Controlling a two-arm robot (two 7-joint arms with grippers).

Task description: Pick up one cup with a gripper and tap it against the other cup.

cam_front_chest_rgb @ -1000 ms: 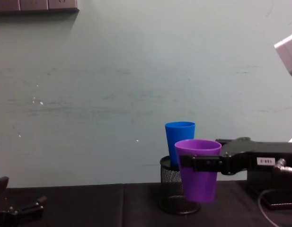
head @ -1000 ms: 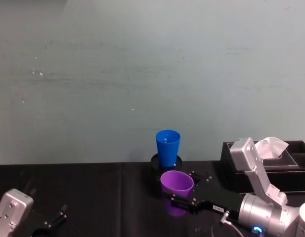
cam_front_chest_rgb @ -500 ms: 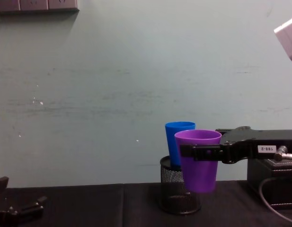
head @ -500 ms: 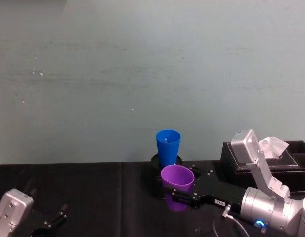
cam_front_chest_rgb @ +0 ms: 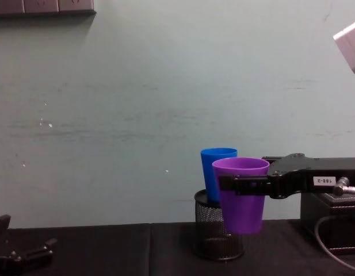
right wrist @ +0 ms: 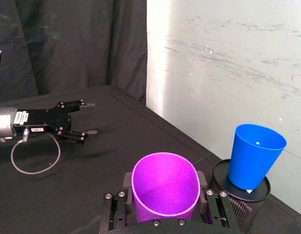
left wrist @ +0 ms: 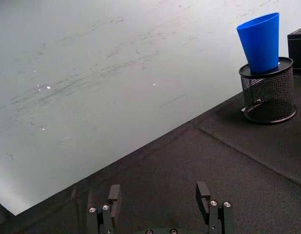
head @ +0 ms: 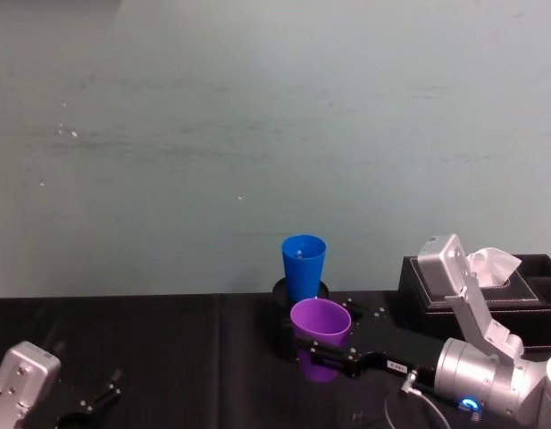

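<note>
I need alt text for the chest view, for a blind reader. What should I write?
The right gripper, reaching in from the right, holds a purple cup above the black table, just in front of a blue cup standing on an upturned black mesh holder. The left gripper is open at the lower left corner.

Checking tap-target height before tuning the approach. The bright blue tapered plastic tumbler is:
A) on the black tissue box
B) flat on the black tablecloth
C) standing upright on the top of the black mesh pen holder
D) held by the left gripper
C: the blue plastic tumbler stands upright on the upturned base of the black mesh pen holder, while the right gripper holds the purple plastic tumbler close by.
</note>
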